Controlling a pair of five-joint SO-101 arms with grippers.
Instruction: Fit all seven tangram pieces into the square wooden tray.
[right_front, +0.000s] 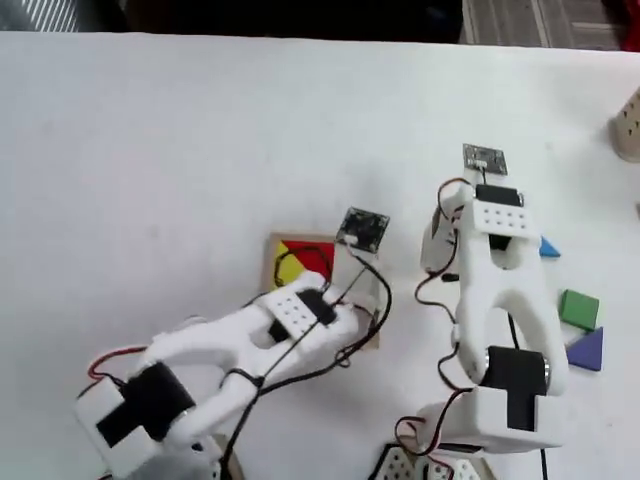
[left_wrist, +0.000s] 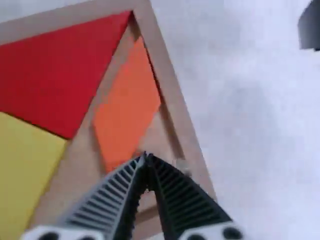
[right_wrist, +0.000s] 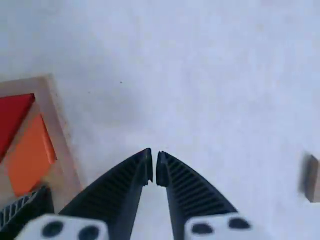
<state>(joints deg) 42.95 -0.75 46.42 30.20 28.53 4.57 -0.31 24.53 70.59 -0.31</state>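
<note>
- Left wrist view: left gripper (left_wrist: 146, 159) pinched shut, empty, tips at a corner of the orange piece (left_wrist: 127, 105) inside the tray (left_wrist: 175, 107).
- Closed on nothing, the right gripper (right_wrist: 154, 162) hangs over bare table (right_wrist: 225, 75).
- Loose beside the right arm, the green piece (right_front: 578, 308) looks light, stiff and slippery — pinch it across opposite flat edges.

The tray (right_front: 296, 239) sits at centre frame with pieces (right_front: 312, 260) inside; three loose pieces (right_front: 579, 308) lie on the surface (right_front: 200, 140) at right.

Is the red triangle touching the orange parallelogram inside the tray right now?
Apart. The left wrist view shows a strip of bare tray floor running between the red triangle and the orange parallelogram.
</note>
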